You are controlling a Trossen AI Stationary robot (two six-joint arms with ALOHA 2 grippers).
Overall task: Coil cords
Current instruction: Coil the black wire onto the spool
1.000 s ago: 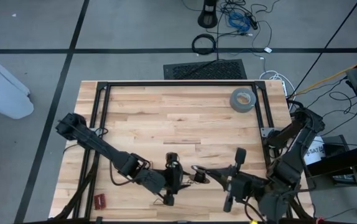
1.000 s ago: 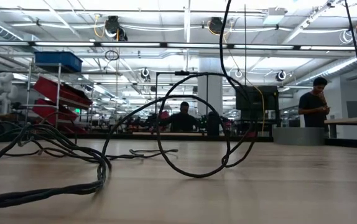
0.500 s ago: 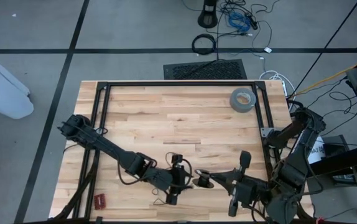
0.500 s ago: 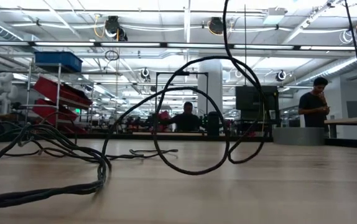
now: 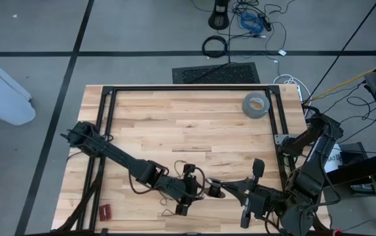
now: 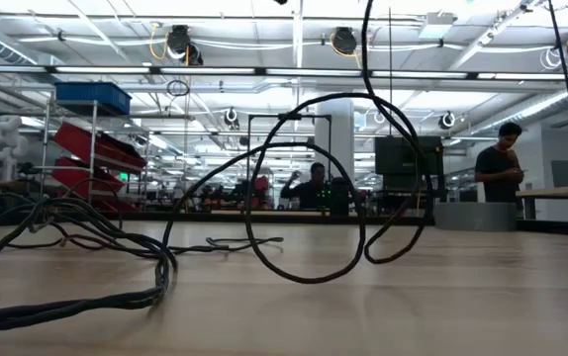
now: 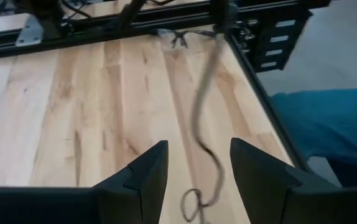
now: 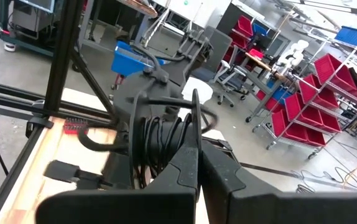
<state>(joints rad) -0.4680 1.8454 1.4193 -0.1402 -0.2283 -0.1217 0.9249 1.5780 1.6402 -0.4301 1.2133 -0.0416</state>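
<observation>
- The left gripper (image 5: 187, 189) hovered near the wooden table's (image 5: 194, 118) front edge, fingers (image 7: 142, 174) apart, gripping nothing
- The right gripper (image 5: 215, 190), at its three o'clock, was pinched together on the thin black looped wire (image 6: 304, 188)
- Wire coils hung between both grippers
</observation>
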